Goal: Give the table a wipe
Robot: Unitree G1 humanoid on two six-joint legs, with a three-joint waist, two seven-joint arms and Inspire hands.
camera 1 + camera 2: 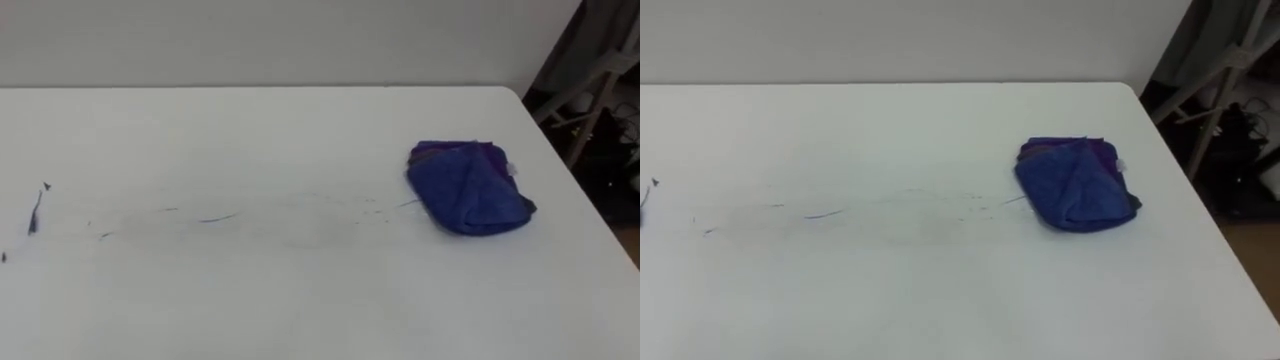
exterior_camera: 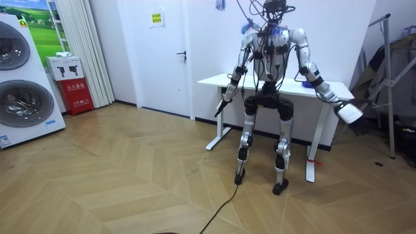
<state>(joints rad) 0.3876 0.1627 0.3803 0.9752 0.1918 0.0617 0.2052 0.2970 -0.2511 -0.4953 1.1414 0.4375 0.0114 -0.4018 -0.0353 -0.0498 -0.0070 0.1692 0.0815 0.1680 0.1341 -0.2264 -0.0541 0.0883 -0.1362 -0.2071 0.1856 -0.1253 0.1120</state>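
Nearest in the left eye view lay the bare front of the white table point(image 1: 300, 310). Thin dark pen-like streaks point(image 1: 215, 217) ran across its middle, and a small dark smear point(image 1: 35, 215) sat close to its left edge. A folded blue cloth point(image 1: 468, 188) lay flat on the right part of the tabletop, near the right edge and well apart from the smear, with nothing touching it. A pale wall point(image 1: 280, 40) rose behind the far edge, and a metal stand point(image 1: 590, 100) stood beyond the right end. In the room view the robot stood upright on the wooden floor point(image 2: 130, 175), close against the table and facing it. Its left hand point(image 2: 224, 101) hung below the tabletop near the room view's left end. Its right hand point(image 2: 344, 110) was held out past the other end, also below the top. Both hands were open. Two washing machines point(image 2: 23, 78) stood at the room view's left.
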